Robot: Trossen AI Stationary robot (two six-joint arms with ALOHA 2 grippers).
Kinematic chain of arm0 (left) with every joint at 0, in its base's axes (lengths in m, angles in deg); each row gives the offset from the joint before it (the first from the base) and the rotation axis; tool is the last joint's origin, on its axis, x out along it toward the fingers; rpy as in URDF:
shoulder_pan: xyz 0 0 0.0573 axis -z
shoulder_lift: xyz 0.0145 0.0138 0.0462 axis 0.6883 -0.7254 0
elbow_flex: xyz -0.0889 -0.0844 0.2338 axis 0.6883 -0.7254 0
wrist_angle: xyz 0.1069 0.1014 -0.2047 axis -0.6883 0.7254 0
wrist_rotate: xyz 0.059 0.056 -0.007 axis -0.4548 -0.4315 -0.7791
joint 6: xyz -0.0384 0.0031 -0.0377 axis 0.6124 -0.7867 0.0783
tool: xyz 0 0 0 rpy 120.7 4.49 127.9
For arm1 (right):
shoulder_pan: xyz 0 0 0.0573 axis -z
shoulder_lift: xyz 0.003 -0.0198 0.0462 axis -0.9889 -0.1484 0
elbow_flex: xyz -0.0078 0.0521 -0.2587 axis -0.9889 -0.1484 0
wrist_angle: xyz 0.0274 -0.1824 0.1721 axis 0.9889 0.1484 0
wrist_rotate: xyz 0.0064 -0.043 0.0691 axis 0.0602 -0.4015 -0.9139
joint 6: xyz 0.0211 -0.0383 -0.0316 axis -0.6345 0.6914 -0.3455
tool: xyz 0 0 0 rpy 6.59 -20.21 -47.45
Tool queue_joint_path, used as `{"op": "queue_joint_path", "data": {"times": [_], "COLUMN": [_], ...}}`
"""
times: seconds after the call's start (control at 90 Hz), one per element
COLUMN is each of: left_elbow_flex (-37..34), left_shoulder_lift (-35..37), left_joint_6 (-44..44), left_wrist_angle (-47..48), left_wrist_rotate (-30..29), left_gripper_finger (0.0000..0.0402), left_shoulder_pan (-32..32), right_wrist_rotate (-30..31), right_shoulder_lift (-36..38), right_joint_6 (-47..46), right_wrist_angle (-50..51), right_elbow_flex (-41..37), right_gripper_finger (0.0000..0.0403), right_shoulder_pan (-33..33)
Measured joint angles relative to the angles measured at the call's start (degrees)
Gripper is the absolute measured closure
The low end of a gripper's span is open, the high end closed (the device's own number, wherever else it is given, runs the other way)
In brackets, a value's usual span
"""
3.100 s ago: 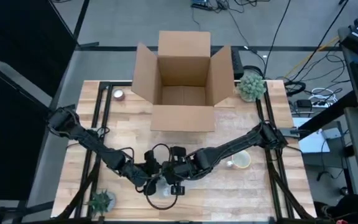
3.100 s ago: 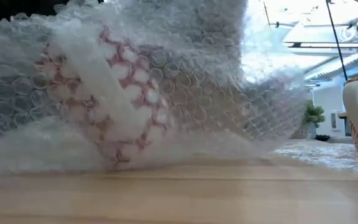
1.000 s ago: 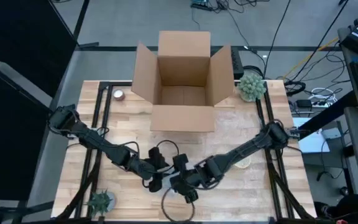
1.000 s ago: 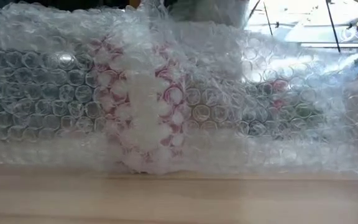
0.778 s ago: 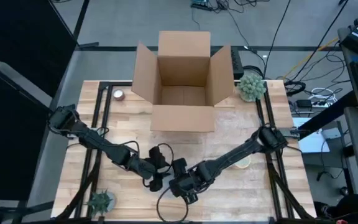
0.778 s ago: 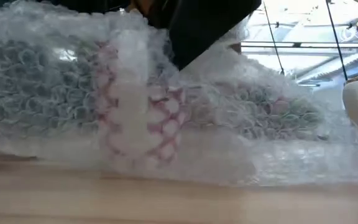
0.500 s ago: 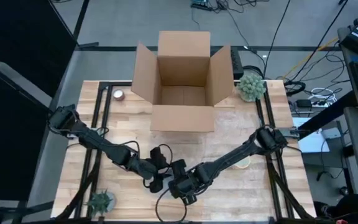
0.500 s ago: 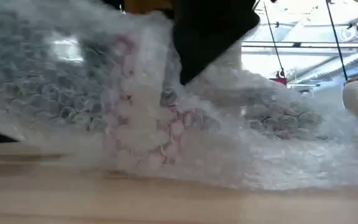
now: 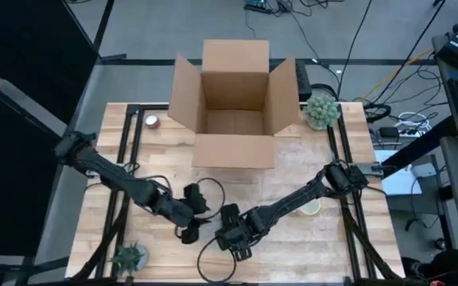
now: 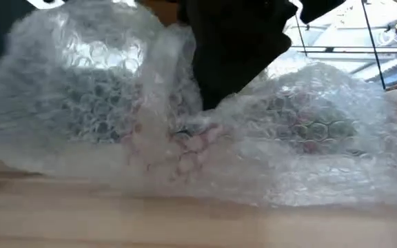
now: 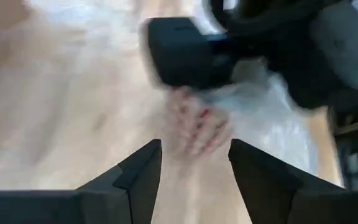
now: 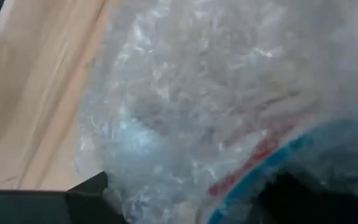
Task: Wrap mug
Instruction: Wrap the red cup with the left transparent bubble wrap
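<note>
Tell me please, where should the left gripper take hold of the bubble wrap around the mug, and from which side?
Probably the loose fold of bubble wrap bulging beside the mug, not the mug itself. The left gripper is open with the bundle just ahead, so it could come straight in from its own side. The right gripper already presses the other side, leaving that fold free.

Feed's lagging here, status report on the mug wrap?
Left pincer open, clear of bundle. Right pincer on the bubble wrap. Mug inside wrap. Nothing blocking.
</note>
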Motion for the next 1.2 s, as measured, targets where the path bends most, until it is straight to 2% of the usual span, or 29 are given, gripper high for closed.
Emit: {"op": "queue_joint_path", "data": {"times": [0.111, 0.267, 0.356, 0.478, 0.578, 0.711, 0.956, 1.2], "left_elbow_flex": [0.7, -2.6, -7.3, -12.3, -13.8, -11.7, -11.4, -11.4], "left_shoulder_lift": [4.0, 7.4, 6.4, 1.9, -2.6, -5.6, -7.4, -9.4], "left_joint_6": [3.1, 9.4, 13.5, 12.9, 7.9, -0.8, -7.1, -9.9], "left_wrist_angle": [9.1, 9.2, 4.3, -8.4, -18.3, -29.5, -33.1, -39.6], "left_wrist_rotate": [-0.7, -5.5, -9.1, -10.3, -12.5, -12.8, -12.2, -7.4], "left_gripper_finger": [0.0221, 0.0221, 0.0221, 0.0221, 0.0221, 0.0221, 0.0221, 0.0221], "left_shoulder_pan": [1.4, 7.7, 12.2, 14.0, 13.4, 11.1, 4.6, 2.4], "right_wrist_rotate": [0.0, 0.3, 0.3, 0.3, 0.3, 0.3, 0.3, 0.4], "right_shoulder_lift": [0.0, 0.0, 0.0, 0.0, 0.0, 0.1, 0.1, 3.0], "right_joint_6": [0.5, 0.4, 1.3, 3.1, 3.2, 3.2, 2.7, 0.8], "right_wrist_angle": [0.0, -0.1, -0.1, -0.1, 0.0, 0.3, 0.2, 0.3], "right_elbow_flex": [0.0, 0.0, 0.0, 0.0, 0.0, 0.0, 0.0, 0.0], "right_gripper_finger": [0.0188, 0.0188, 0.0188, 0.0188, 0.0188, 0.0188, 0.0188, 0.0188], "right_shoulder_pan": [0.3, 0.6, 0.5, 0.5, 0.6, 0.6, 0.7, 0.2]}}
